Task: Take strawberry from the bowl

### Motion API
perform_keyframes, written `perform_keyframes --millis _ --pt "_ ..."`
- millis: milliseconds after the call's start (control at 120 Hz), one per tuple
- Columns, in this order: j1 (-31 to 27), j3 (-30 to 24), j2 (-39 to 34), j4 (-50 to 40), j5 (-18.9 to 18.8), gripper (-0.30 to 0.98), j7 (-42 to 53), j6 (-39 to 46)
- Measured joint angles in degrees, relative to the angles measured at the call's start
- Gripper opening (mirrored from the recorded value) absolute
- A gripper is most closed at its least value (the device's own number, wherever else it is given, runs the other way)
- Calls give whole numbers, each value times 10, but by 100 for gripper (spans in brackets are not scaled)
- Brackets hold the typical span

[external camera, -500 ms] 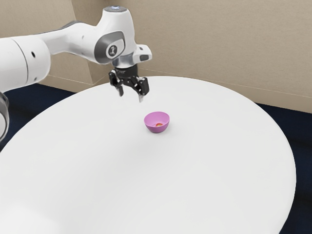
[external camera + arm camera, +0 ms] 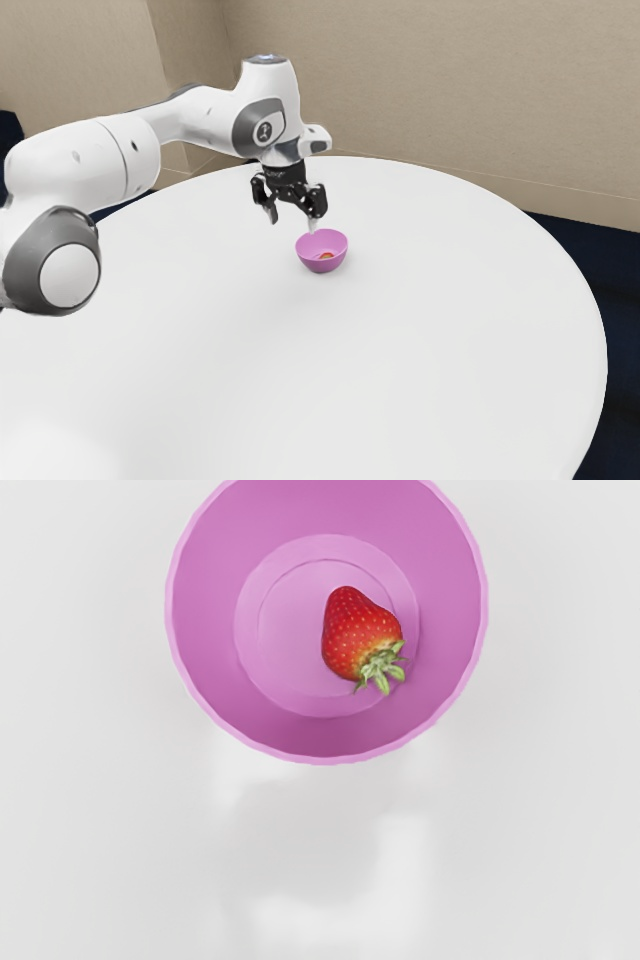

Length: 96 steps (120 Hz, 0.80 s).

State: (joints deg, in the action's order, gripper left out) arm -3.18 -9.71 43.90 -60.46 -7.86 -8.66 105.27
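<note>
Though red, leafy wrist-view strawberry (image 2: 358, 635).

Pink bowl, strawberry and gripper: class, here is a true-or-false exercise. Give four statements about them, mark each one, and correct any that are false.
1. The strawberry lies inside the pink bowl. True.
2. The gripper is open. True.
3. The bowl is tipped on its side. False: it stands upright on the white table.
4. The strawberry has no leaves. False: green leaves sit at one end.
</note>
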Motion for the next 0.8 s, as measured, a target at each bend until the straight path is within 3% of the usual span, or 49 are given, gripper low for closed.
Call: perform_keyframes --millis 383,800 --pt "0 -6 92 49 3 48 -2 89" --pt "-1 -2 177 120 1 42 1 177"
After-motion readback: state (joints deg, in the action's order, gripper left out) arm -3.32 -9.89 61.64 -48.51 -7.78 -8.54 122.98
